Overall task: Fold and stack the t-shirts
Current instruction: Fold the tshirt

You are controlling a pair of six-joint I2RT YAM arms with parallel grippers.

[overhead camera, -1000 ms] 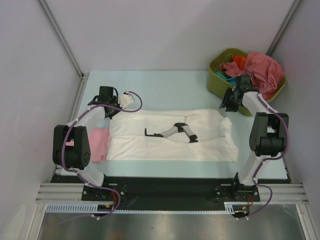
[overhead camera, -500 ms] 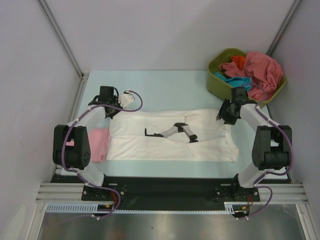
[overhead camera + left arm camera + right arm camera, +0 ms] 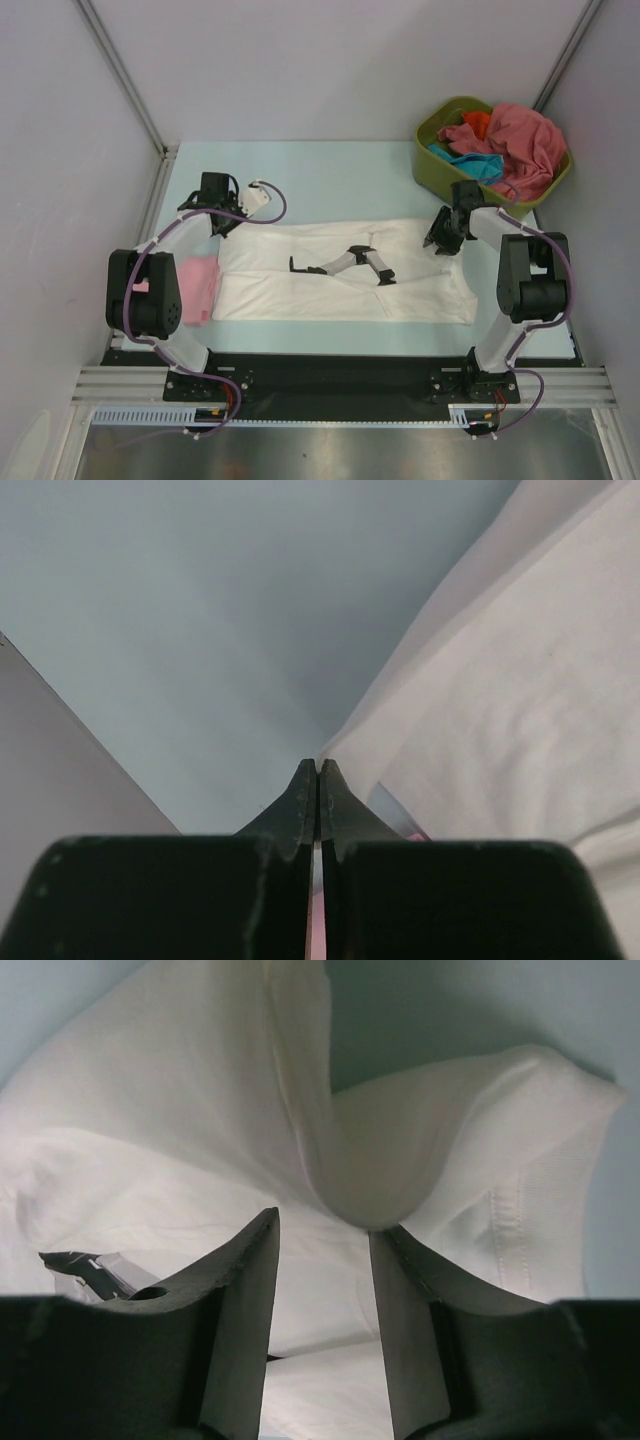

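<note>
The large white t-shirt (image 3: 340,270) lies partly folded across the table, with dark marks (image 3: 345,262) at its middle. My left gripper (image 3: 226,222) sits at its far left corner, and its jaws are shut there (image 3: 317,770), with the shirt's edge (image 3: 480,700) running up to the tips. My right gripper (image 3: 440,238) is open over the shirt's far right corner. In the right wrist view the gripper (image 3: 322,1225) has a raised fold of white cloth (image 3: 370,1180) just beyond its tips. A light pink t-shirt (image 3: 198,285) lies folded beside the white one's left edge.
The olive-green tub (image 3: 440,160) stands at the back right. It holds rose-red (image 3: 520,145), orange (image 3: 478,120) and teal (image 3: 462,160) tees. Grey walls close in the left, back and right. The arm bases stand along the near edge.
My right gripper has moved from beside the tub down and left to the white shirt's far right corner. The left arm and the shirt have not moved.
</note>
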